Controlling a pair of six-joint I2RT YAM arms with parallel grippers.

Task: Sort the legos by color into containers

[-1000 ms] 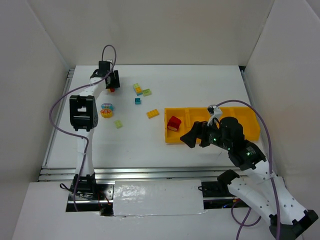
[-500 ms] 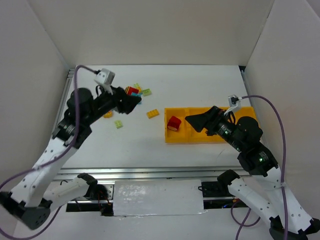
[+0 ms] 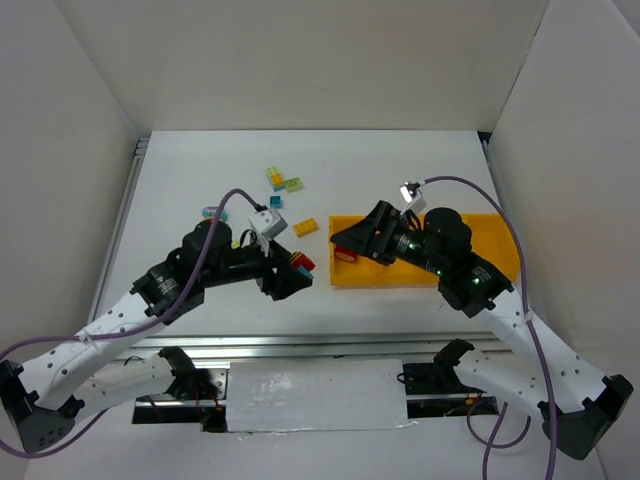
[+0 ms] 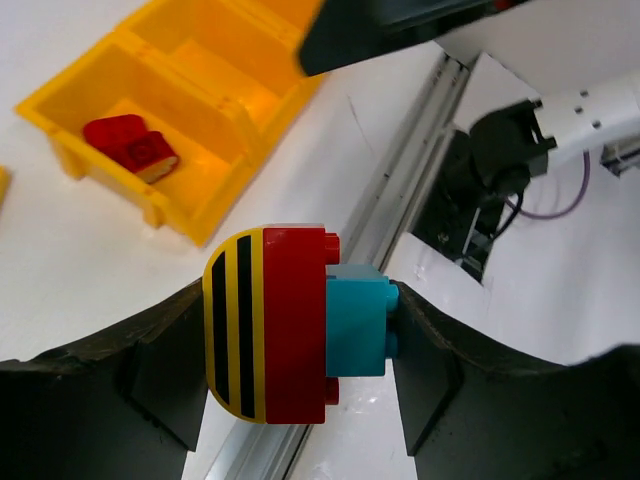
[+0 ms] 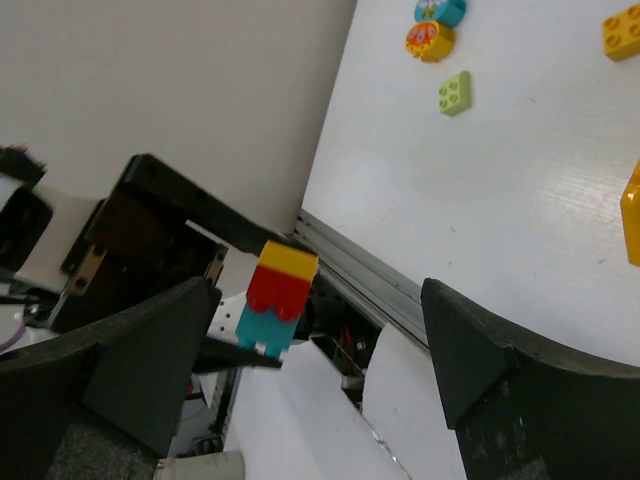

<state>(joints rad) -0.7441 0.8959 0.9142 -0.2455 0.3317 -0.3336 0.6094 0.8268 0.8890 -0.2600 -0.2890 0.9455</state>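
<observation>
My left gripper (image 3: 296, 268) is shut on a clump (image 4: 295, 325) of a yellow-and-black striped piece, a red brick and a teal brick. It holds the clump above the table, left of the yellow tray (image 3: 400, 281). My right gripper (image 3: 348, 240) is open and empty over the tray's left end, facing the clump (image 5: 278, 297). Red bricks (image 4: 130, 145) lie in the tray's leftmost compartment (image 4: 150, 200). Loose bricks lie at the back: a teal, yellow and green group (image 3: 280, 181) and an orange brick (image 3: 306, 227).
In the right wrist view a pale green brick (image 5: 454, 92), an orange and teal round clump (image 5: 432, 28) and an orange brick (image 5: 622, 32) lie on the white table. A metal rail (image 3: 300, 345) runs along the near edge. White walls stand on three sides.
My left arm swung from the back left toward the front centre, carrying the red clump. My right gripper moved left and back, over the tray's left end.
</observation>
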